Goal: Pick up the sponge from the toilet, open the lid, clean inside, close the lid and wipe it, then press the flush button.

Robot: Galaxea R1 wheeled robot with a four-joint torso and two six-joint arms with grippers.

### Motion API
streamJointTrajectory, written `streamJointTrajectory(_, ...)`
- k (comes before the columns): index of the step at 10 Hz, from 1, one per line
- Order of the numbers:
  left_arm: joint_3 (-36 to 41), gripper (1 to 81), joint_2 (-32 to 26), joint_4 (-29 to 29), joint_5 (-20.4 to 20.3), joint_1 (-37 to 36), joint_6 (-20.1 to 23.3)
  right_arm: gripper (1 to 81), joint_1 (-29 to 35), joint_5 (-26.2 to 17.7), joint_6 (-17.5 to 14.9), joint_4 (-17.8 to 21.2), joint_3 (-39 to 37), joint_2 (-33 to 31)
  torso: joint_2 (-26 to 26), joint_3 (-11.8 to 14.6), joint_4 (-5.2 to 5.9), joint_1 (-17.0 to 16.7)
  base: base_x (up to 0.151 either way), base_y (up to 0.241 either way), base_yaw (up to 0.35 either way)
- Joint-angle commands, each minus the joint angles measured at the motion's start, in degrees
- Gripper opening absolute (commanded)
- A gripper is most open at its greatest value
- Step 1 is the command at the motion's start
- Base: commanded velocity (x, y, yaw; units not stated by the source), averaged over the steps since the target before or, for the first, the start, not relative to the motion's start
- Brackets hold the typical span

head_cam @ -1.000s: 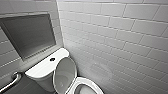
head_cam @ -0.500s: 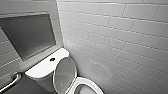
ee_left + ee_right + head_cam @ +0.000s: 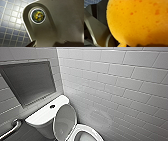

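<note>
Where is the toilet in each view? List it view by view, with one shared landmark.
Head: toilet low, left of centre, lid up.
Left wrist: its bowl from above, beside the floor tiles.
Right wrist: a pale curved edge behind the sponge, probably the toilet.
Shared landmark: the floor tiles, in both wrist views.

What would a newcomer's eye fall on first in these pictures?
The bright orange sponge, looming large in the right wrist view. Next, the white toilet low in the head view, its lid raised, with the dark flush button just behind the lid.
</note>
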Motion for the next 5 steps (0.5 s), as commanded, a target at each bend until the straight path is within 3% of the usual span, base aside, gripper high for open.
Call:
streamJointTrajectory(1,0.63,81.1,0.50,-30.90,0.92,-0.13,29.10,1.0,-0.13,-3.78,-0.10,-1.25,1.03,-0.66,0.00,0.00,0.00,0.00,0.000,0.000,0.000)
streamJointTrajectory(2,2.37,81.1,0.47,-70.44,2.00,-0.26,66.50,1.0,-0.13,-3.69,-0.10,-1.25,1.03,-0.66,0.00,0.00,0.00,0.00,0.000,0.000,0.000)
streamJointTrajectory(3,2.66,81.1,0.29,-73.37,2.00,-0.26,68.19,1.0,-0.13,-3.69,-0.10,-1.17,1.03,-0.66,0.00,0.00,0.00,0.00,0.000,0.000,0.000)
streamJointTrajectory(5,2.57,81.1,0.80,-73.13,2.26,-0.35,68.80,1.0,0.04,-3.69,-0.01,-1.07,1.03,-0.58,0.00,0.00,0.00,0.00,0.000,0.000,0.000)
